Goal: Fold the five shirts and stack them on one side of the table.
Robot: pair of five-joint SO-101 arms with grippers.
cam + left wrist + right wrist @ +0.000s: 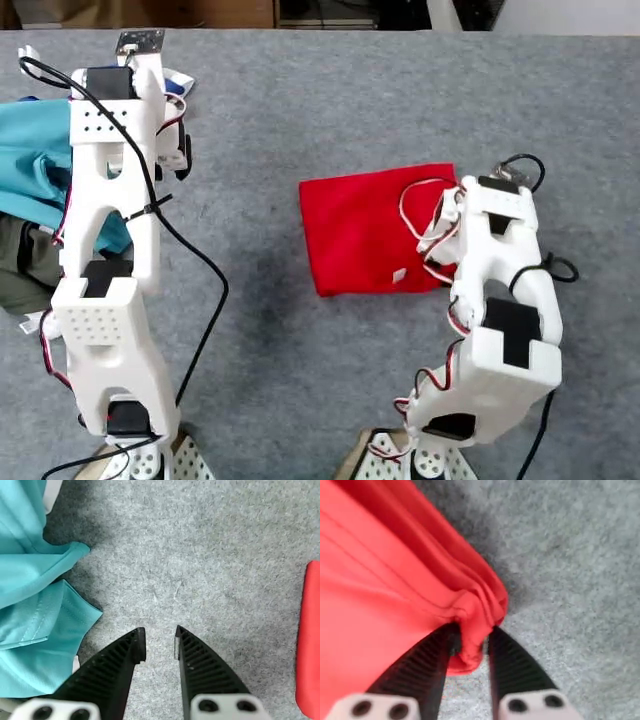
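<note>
Red fabric is marking the one folded shirt in the scene: the red shirt (360, 225) is lying flat on the grey felt table (300, 100), right of centre, with its right edge under the right arm (500, 300). One small white tag (399, 275) is showing near its near edge; any print on it is too small to read. The right gripper (470, 640) is clamping a bunched, layered edge of the red shirt between its two black fingers. At the left edge of the table, one teal shirt (30, 160) is lying rumpled, partly under the left arm (105, 200), and one dark olive shirt (25, 270) is lying just nearer, touching it. The left gripper (160, 642) is hovering over bare felt with its fingers slightly apart and holding nothing, between the teal shirt and the red shirt.
</note>
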